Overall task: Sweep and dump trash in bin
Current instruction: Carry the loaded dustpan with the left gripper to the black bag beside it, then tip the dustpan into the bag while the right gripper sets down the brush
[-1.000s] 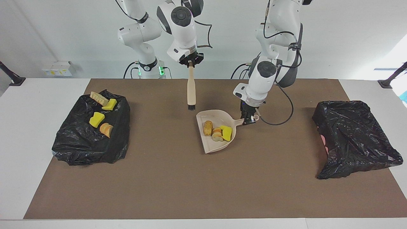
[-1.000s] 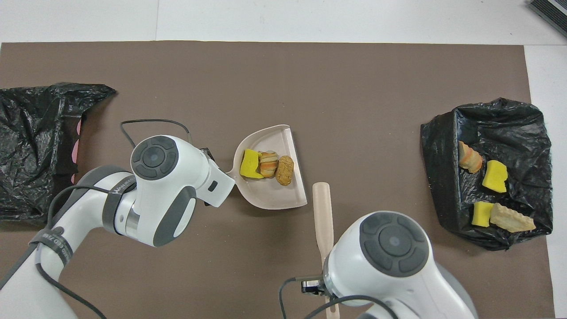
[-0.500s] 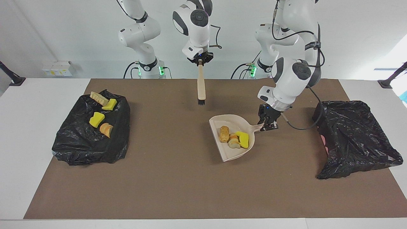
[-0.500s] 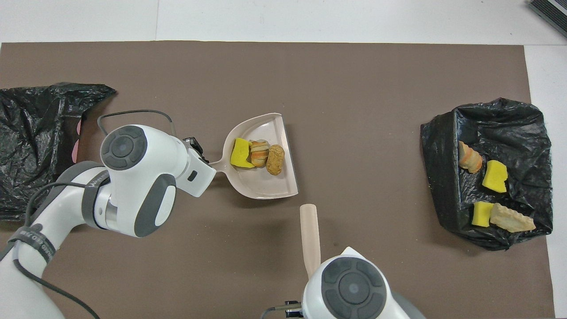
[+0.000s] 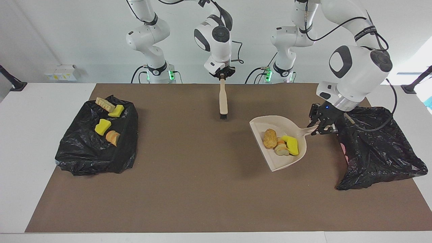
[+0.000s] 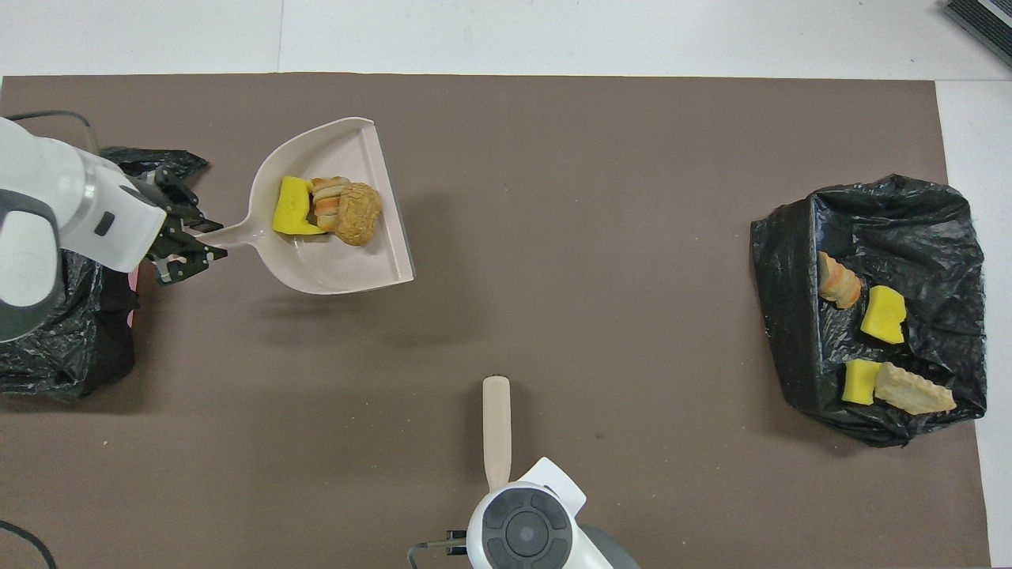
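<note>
The left pincer (image 5: 320, 126) is clamped on the handle of the beige dustpan (image 5: 270, 158), holding it raised above the brown mat, just beside the black-bagged bin (image 5: 378, 148) at the left arm's end of the surface (image 5: 10, 152). Three pieces of trash ride in the pan: an orange-brown chunk (image 5: 269, 138), a pale tan striped one (image 5: 280, 147) and a yellow one (image 5: 292, 145), bunched toward the handle end. The other four pieces (image 5: 108, 119) lie on a second black bag (image 5: 84, 152) at the right arm's end of the surface. The right pincer (image 5: 222, 75) waits over the edge nearest the robots, gripping the handle of the beige brush (image 5: 223, 101), which is held roughly level, bristle end out over the mat. To my eye the job now is carrying and tipping: the pan's open lip points away from the bin, so it should stay level, with the lip a touch high, until it is well over the bag's opening, then be turned so the lip leads and tilted slowly, since foam this light will likely bounce off crinkled plastic. The only lettering I can spot is on the left arm's upper link, and I can't read it.
</note>
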Robot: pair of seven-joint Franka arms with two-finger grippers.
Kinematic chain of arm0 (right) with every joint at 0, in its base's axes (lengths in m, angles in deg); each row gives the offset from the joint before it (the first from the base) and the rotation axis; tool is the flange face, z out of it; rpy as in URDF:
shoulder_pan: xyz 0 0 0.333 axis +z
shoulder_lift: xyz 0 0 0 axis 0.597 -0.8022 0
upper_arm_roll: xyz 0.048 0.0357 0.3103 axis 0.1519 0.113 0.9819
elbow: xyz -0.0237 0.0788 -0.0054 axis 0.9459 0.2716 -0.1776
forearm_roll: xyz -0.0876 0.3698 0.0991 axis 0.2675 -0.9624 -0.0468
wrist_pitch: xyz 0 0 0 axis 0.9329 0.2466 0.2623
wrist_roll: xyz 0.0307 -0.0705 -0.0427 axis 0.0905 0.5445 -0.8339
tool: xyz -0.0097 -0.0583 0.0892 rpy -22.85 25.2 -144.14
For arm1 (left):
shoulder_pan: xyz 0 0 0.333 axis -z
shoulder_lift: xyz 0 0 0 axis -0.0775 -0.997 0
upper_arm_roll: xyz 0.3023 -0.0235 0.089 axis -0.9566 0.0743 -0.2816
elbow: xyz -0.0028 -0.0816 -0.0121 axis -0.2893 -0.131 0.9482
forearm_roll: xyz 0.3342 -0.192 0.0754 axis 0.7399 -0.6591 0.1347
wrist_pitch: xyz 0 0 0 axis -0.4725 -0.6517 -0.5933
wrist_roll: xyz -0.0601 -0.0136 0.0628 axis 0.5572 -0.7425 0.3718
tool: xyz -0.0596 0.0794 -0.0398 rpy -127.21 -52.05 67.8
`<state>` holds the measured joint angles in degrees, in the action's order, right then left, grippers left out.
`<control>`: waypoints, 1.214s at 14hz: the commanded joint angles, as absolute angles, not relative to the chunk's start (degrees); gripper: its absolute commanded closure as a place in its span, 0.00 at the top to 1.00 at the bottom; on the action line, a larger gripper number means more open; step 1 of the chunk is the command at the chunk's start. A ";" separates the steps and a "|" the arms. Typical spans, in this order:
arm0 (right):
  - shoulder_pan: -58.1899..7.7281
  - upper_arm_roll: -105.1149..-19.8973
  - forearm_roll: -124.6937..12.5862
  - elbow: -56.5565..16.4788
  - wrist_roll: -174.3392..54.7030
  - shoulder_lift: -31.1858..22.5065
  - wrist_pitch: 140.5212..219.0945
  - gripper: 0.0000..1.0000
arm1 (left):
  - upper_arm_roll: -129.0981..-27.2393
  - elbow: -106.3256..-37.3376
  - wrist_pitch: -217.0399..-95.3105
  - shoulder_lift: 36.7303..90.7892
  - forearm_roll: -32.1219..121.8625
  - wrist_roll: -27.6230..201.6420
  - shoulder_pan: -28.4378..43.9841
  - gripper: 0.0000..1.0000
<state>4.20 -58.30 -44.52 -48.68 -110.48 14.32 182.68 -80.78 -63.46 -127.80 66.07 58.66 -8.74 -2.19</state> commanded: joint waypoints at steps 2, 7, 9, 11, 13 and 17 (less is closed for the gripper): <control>5.62 -58.46 -45.24 -49.62 -111.41 11.97 187.10 0.00 | -80.23 -56.79 -121.52 63.37 58.23 -14.46 -8.03 0.00; 5.62 -58.54 -44.10 -50.41 -109.31 12.06 187.10 0.00 | -80.41 -55.36 -117.47 62.66 58.23 -24.56 -18.57 0.00; 5.53 -58.54 -44.01 -50.23 -109.04 11.88 186.93 0.32 | -80.41 -53.96 -116.76 62.57 59.36 -29.13 -21.92 0.00; 4.92 -58.81 -42.44 -48.84 -108.16 11.01 187.19 1.00 | -80.41 -52.82 -116.23 62.22 61.04 -30.56 -26.13 0.00; 2.03 -58.90 -40.76 -46.11 -107.98 10.91 186.49 1.00 | -80.41 -50.54 -117.28 60.99 64.36 -32.92 -29.39 0.00; -5.78 -59.25 -37.08 -40.23 -107.90 11.97 185.70 1.00 | -81.02 -48.41 -122.02 59.49 73.24 -33.55 -30.11 0.00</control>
